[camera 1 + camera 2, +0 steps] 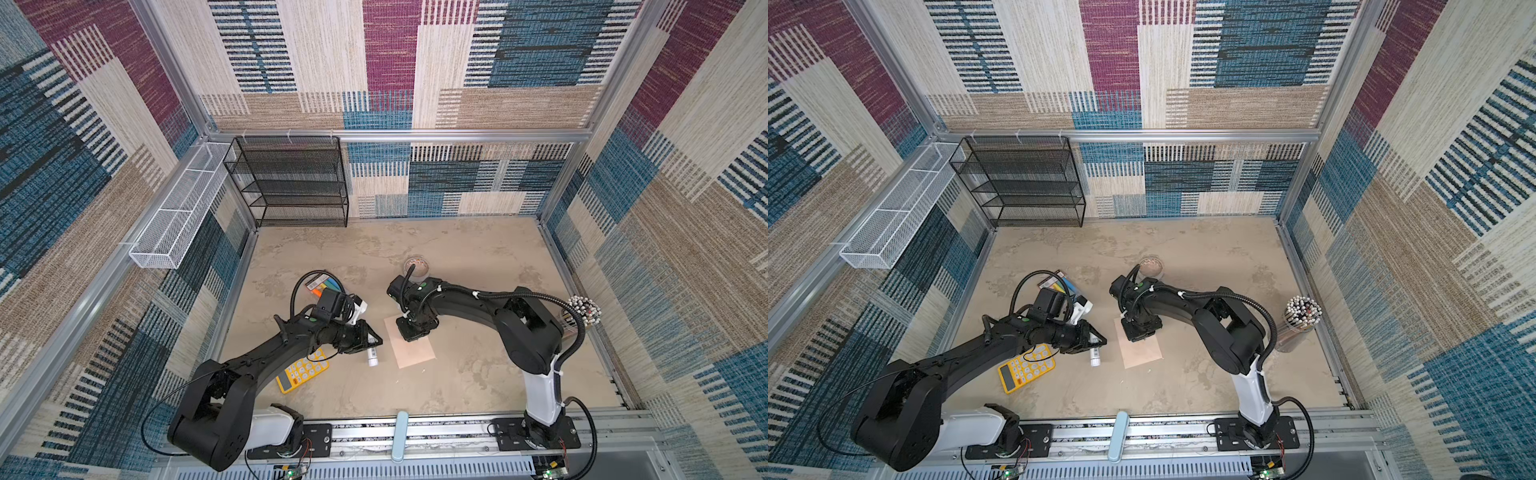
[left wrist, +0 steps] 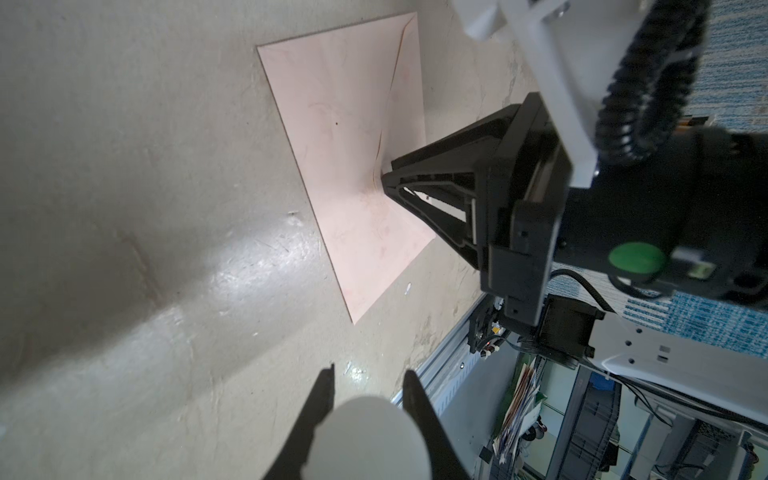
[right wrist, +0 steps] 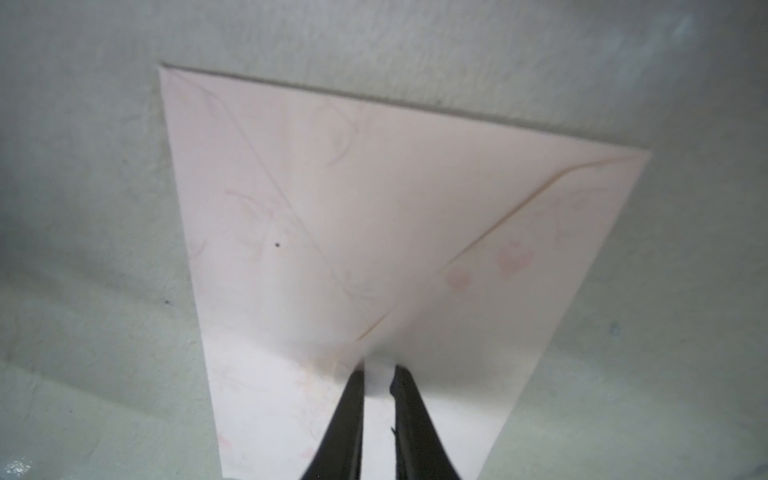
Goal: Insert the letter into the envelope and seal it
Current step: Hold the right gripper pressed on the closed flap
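Observation:
The peach envelope (image 1: 415, 353) (image 1: 1142, 353) lies flat near the middle of the table, its triangular flap folded down over the body (image 3: 374, 187) (image 2: 340, 145). My right gripper (image 1: 409, 337) (image 1: 1136, 338) (image 3: 379, 372) points straight down, with its tips on the flap's point (image 2: 384, 174). Its jaws stand nearly together with nothing held between them. My left gripper (image 1: 379, 341) (image 1: 1104, 341) (image 2: 370, 372) hovers just left of the envelope, shut on a white tube (image 1: 372, 357) (image 2: 365, 440). The letter is out of view.
A yellow calculator (image 1: 302, 372) lies under the left forearm. A pack of coloured markers (image 1: 322, 286) is behind the left wrist. A round clear dish (image 1: 417, 266) sits behind the right arm and a cup of pencils (image 1: 582, 311) at the right wall. A black mesh shelf (image 1: 286, 183) stands back left.

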